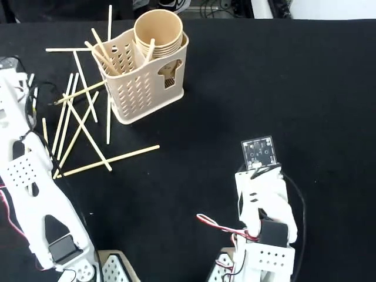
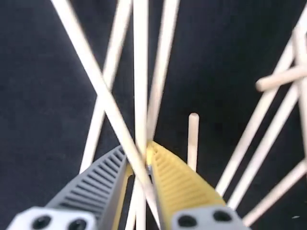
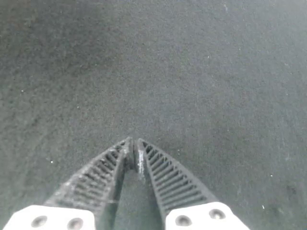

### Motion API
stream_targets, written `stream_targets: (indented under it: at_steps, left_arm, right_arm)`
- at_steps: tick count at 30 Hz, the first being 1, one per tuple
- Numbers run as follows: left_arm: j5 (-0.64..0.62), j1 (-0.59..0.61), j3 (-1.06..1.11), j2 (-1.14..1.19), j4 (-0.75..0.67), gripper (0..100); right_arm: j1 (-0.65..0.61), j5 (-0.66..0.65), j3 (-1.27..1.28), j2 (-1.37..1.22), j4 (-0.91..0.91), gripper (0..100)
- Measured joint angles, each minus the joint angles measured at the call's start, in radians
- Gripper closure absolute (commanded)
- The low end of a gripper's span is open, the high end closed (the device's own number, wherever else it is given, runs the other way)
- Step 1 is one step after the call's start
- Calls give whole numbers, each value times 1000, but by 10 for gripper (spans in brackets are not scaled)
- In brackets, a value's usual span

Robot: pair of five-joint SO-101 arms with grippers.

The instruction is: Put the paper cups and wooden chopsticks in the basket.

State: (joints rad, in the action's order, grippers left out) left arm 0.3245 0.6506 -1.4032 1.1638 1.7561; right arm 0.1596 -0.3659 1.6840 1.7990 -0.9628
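A cream slotted basket (image 1: 144, 82) stands at the back left of the black table, holding stacked paper cups (image 1: 158, 32) and a few wooden chopsticks (image 1: 100, 50). Several loose chopsticks (image 1: 79, 126) lie crossed on the table to its left and front. In the left wrist view, my left gripper (image 2: 144, 155), with one grey and one yellow finger, is shut on a chopstick (image 2: 140, 72) among the crossed sticks. My left arm (image 1: 26, 170) runs along the left edge. My right gripper (image 3: 133, 143) is shut with nothing in it, just above bare cloth; its arm (image 1: 264, 205) sits folded at the front right.
The black cloth (image 1: 282, 88) covers the table, with open room to the right of the basket and in the middle. One long chopstick (image 1: 108, 160) lies nearest the centre. Cables and gear lie beyond the far edge.
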Motion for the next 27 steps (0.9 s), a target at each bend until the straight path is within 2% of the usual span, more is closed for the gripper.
stream_targets:
  at_steps: [9,21,27]
  left_arm:
    - [-107,-3,112,-307,3,971]
    - [-114,-138,540,-884,5,970]
    - [-160,-193,833,-1250,-144,970]
  right_arm:
    - [0,0,0,0,0,984]
    - [0,0,0,0,0,985]
    - [0,0,0,0,0,985]
